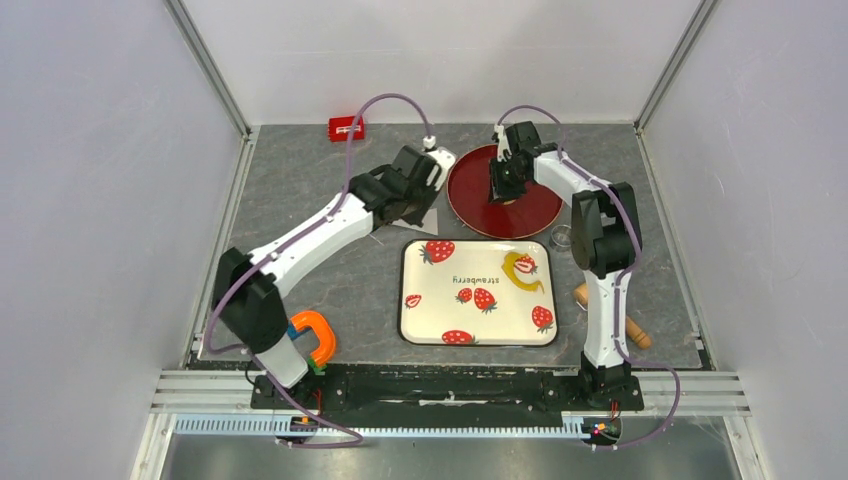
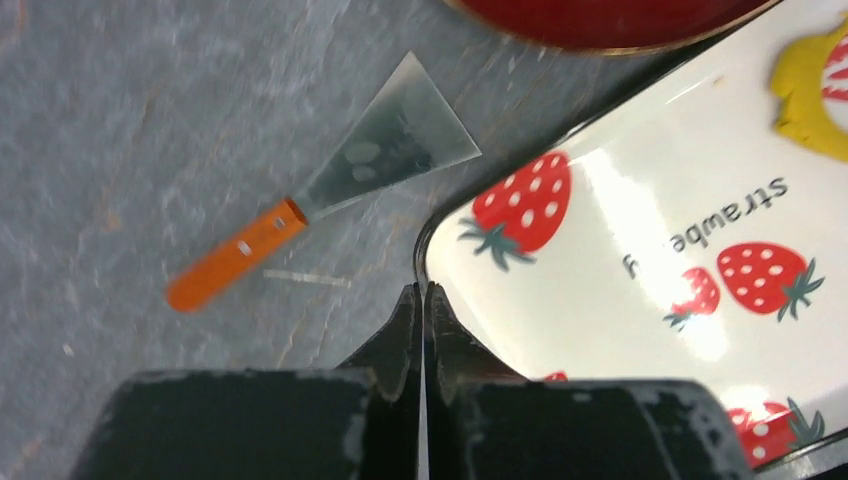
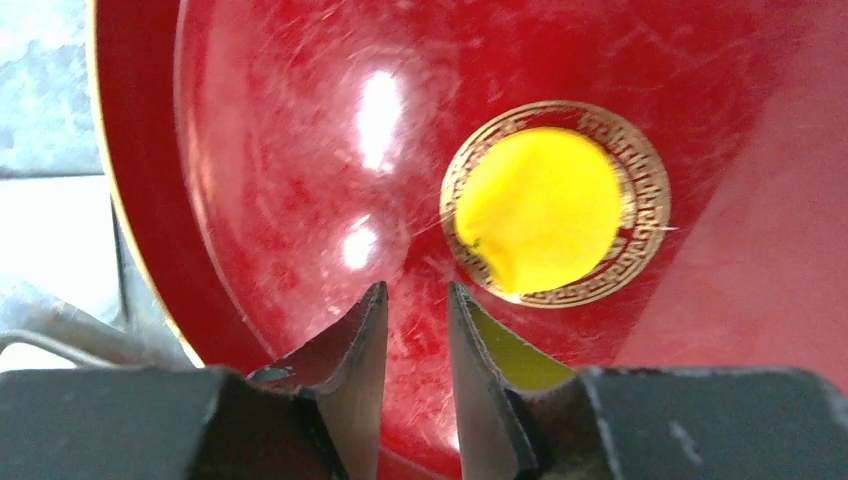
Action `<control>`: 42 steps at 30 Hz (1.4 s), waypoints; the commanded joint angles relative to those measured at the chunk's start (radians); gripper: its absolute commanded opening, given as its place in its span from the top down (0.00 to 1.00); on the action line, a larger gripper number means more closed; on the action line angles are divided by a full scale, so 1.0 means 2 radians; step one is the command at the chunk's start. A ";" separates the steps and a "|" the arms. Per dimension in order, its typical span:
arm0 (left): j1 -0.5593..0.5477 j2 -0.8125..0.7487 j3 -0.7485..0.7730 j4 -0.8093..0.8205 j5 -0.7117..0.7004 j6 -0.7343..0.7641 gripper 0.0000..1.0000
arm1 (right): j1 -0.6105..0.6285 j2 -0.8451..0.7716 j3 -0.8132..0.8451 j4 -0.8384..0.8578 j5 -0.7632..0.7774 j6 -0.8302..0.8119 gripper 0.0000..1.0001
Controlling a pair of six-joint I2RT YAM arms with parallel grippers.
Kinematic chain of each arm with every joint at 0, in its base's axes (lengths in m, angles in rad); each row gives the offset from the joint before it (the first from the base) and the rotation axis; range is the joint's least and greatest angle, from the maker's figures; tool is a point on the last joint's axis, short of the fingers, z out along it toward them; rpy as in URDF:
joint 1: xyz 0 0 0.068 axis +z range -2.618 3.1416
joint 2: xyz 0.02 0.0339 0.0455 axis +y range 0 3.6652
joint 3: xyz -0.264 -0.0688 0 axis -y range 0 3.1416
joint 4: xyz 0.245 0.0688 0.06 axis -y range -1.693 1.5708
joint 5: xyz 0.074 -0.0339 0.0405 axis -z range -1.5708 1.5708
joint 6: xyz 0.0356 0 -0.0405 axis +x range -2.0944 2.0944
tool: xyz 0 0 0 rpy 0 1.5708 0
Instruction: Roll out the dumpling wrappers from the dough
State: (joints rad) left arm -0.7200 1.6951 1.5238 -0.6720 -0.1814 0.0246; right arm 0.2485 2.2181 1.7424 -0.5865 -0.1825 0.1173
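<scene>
A small round yellow dumpling wrapper point(image 3: 538, 208) lies flat on the gold ring at the centre of the red plate point(image 3: 280, 150). My right gripper point(image 3: 415, 290) hovers just over the plate beside the wrapper, jaws slightly apart with nothing between them. In the top view my right gripper point(image 1: 503, 190) covers the wrapper. A ragged yellow dough strip point(image 1: 522, 272) lies on the strawberry tray point(image 1: 430, 320) and also shows in the left wrist view point(image 2: 805, 100). My left gripper point(image 2: 422, 290) is shut and empty above the tray's far left corner point(image 2: 620, 200).
An orange-handled scraper point(image 2: 390, 150) lies on the grey mat left of the tray. A wooden roller point(image 1: 612, 315) lies at the right behind my right arm. A clear small cup point(image 1: 562, 237), a red box point(image 1: 347, 128) and an orange-blue cutter point(image 1: 315, 335) sit around.
</scene>
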 commanded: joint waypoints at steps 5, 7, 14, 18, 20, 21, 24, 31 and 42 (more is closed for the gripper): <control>0.049 -0.107 -0.134 0.080 0.023 -0.079 0.98 | -0.002 -0.071 -0.033 0.046 -0.088 0.022 0.59; 0.063 -0.122 -0.156 0.089 0.034 -0.092 0.98 | -0.003 -0.081 -0.037 0.047 -0.096 0.026 0.55; 0.122 -0.158 -0.220 0.137 0.088 -0.157 0.95 | -0.008 -0.122 -0.060 0.049 -0.105 0.034 0.34; 0.155 -0.161 -0.250 0.175 0.144 -0.204 0.88 | -0.013 -0.148 -0.083 0.050 -0.107 0.033 0.21; 0.172 -0.156 -0.264 0.194 0.174 -0.235 0.82 | -0.015 -0.162 -0.101 0.053 -0.105 0.032 0.17; 0.181 -0.154 -0.270 0.206 0.184 -0.250 0.80 | -0.017 -0.169 -0.109 0.054 -0.104 0.031 0.15; 0.202 -0.149 -0.294 0.236 0.208 -0.299 0.73 | -0.025 -0.191 -0.139 0.061 -0.104 0.031 0.09; 0.252 -0.178 -0.368 0.360 0.259 -0.375 0.56 | -0.046 -0.239 -0.212 0.085 -0.103 0.032 0.02; 0.316 -0.229 -0.507 0.640 0.317 -0.509 0.31 | -0.062 -0.259 -0.241 0.087 -0.104 0.032 0.02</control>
State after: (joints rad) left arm -0.1135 1.2755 0.5838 0.2882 0.3973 -0.8249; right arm 0.1268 1.7470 1.2636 -0.4519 -0.3855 0.1833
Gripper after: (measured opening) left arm 0.667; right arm 0.979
